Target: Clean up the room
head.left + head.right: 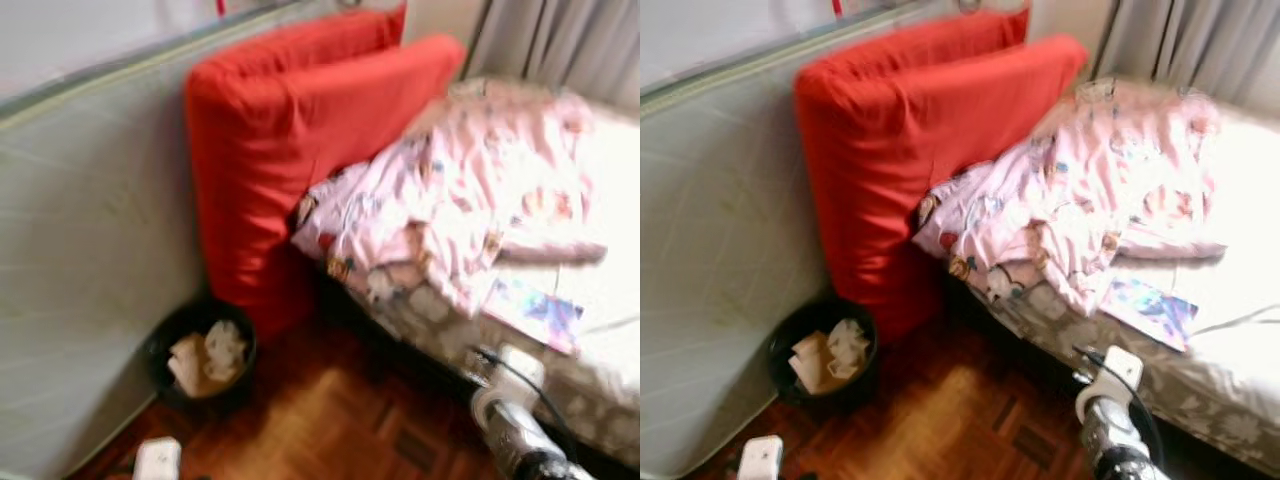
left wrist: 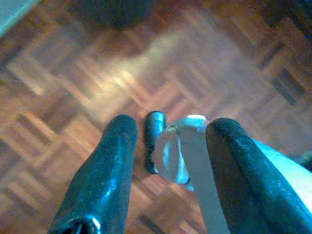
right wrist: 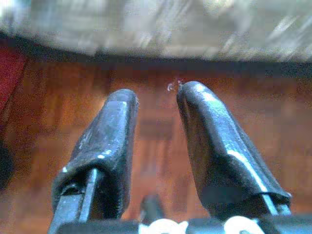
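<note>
A crumpled pink patterned blanket lies heaped on the bed, with a colourful flat sheet beside it near the bed's edge. A black bin holding crumpled paper stands on the parquet floor below the red cushions. My left gripper hangs over the floor, open; a pale blurred object and a small dark cylinder show between its fingers, and I cannot tell what they are. My right gripper is open and empty, well above the floor by the bed's side.
Two big red cushions lean at the head of the bed. A grey mattress stands against the wall on the left. Grey curtains hang behind the bed. My right arm shows at the bottom right. The picture is blurred.
</note>
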You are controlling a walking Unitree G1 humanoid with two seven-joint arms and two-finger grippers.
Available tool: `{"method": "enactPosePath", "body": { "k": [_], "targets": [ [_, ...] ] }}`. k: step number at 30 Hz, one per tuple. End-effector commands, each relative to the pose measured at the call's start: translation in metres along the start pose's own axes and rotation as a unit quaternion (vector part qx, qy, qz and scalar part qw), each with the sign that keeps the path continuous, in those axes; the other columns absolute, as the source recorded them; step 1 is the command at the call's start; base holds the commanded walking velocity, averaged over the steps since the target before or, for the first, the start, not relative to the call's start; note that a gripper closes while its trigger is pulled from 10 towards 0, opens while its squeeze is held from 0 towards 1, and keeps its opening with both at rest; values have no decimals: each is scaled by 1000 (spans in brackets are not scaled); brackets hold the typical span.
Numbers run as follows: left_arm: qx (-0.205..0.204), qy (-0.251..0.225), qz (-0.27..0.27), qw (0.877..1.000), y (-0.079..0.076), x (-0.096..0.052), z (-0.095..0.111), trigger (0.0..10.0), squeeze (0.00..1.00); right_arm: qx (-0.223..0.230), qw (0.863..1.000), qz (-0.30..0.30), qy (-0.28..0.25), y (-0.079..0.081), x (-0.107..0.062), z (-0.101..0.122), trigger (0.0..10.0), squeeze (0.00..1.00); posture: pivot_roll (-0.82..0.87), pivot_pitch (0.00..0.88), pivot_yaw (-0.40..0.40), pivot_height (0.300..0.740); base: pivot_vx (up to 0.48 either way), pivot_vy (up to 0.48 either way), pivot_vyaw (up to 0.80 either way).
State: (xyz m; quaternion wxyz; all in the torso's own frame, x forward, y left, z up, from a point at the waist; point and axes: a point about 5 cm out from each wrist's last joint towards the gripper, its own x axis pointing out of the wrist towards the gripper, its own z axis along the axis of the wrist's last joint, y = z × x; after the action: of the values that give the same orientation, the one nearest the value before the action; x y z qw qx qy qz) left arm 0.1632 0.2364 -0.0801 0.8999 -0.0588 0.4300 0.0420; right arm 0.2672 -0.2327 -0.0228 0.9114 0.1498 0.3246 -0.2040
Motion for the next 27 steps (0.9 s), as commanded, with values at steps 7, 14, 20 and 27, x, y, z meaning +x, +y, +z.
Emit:
{"method": "enactPosePath", "body": {
  "k": [7, 14, 20, 27],
  "targets": [
    [10, 8, 7, 1000, 8, -3, -5, 10000, 0, -29, 984, 1, -178, -32, -20, -7, 10000, 0, 78, 61, -53, 740, 0, 0, 0],
    [7, 8, 8, 1000, 8, -4, -7, 10000, 0, -33, 973, 31, -227, -27, -23, 6, 10000, 0, 77, 52, -57, 740, 0, 0, 0],
    [6, 12, 7, 1000, 8, -6, -12, 10000, 0, -36, 962, 83, -258, -24, -28, 13, 10000, 0, 68, 46, -64, 740, 0, 0, 0],
    [6, 13, 4, 1000, 7, -6, -15, 10000, 0, -44, 954, 133, -266, -18, -30, 19, 10000, 0, 64, 48, -71, 740, 0, 0, 0]
  ]
}}
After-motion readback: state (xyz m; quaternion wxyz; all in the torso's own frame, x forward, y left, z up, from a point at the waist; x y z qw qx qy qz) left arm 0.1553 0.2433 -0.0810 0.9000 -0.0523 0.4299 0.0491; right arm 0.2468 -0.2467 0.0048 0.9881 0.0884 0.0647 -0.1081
